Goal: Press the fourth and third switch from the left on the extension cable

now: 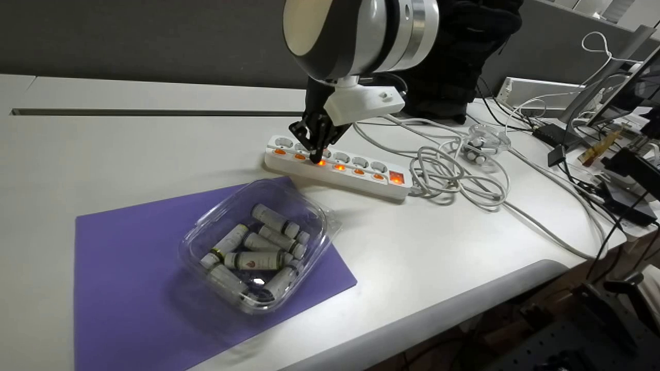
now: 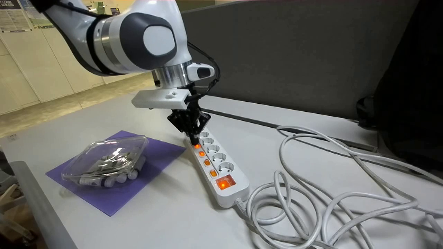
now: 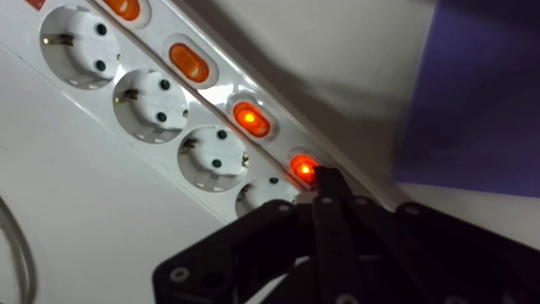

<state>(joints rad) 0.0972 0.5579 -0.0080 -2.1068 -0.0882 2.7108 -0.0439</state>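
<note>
White desk [image 1: 154,154], grey partition [image 1: 154,38] behind, purple sheet [image 1: 118,257], claw [image 1: 315,156] closed, empty, at extension cable [image 1: 337,175]

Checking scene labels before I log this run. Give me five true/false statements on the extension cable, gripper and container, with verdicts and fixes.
1. In an exterior view, the gripper is at the third switch from the left. True.
2. The gripper is spread wide. False: it is closed.
3. The fourth switch from the left is lit. True.
4. The clear container with the small bottles rests on the purple sheet. True.
5. In an exterior view, the large square switch is at the left end of the extension cable. False: the large square switch is at the right end of the extension cable there.
</note>
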